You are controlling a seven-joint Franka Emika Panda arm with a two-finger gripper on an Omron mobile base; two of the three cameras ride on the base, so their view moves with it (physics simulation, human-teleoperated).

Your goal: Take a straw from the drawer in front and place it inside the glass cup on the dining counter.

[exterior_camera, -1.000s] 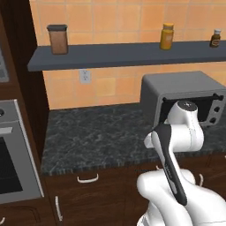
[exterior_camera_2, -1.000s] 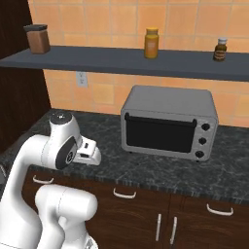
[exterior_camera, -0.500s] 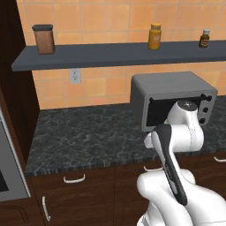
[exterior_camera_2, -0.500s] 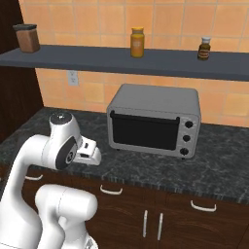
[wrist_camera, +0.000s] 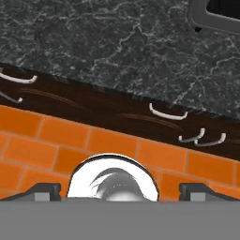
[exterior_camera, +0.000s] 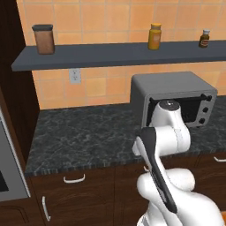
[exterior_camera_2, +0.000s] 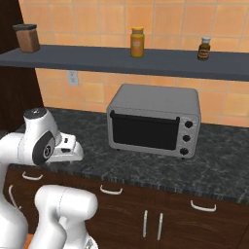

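The orange tiled wall (exterior_camera: 110, 22) is the biggest thing here. In front of it runs a long black speckled bench (exterior_camera: 88, 137). The white robot arm (exterior_camera: 165, 132) stands folded up in front of the bench. A long grey shelf (exterior_camera: 110, 55) hangs on the wall over the bench. A grey toaster oven (exterior_camera_2: 153, 121) sits on the bench, right under the shelf.

Under the bench are dark wood drawers and doors (exterior_camera_2: 121, 204). They all look shut. On the shelf are a brown jar (exterior_camera: 44, 39), a yellow jar (exterior_camera: 155, 36) and a little dark bottle (exterior_camera: 204, 38), each well apart from the others. Small white handles (wrist_camera: 168, 112) curve out from the drawer fronts.

The hand (wrist_camera: 123, 191) points down at the bench edge, the drawer fronts and the orange floor (wrist_camera: 117, 145). Its two dark tips are spread far apart. It holds nothing and touches nothing.

I think the job is only at the start. The robot is getting in front of the drawer and has not opened it yet. The straw is most likely inside one of the shut drawers under the bench, but I cannot tell which one.

Next, the hand needs to go down to a drawer handle. It should close on the handle and pull straight back. The handle is thin, so the hand must line up well with it. Only after that can it reach in for the straw.
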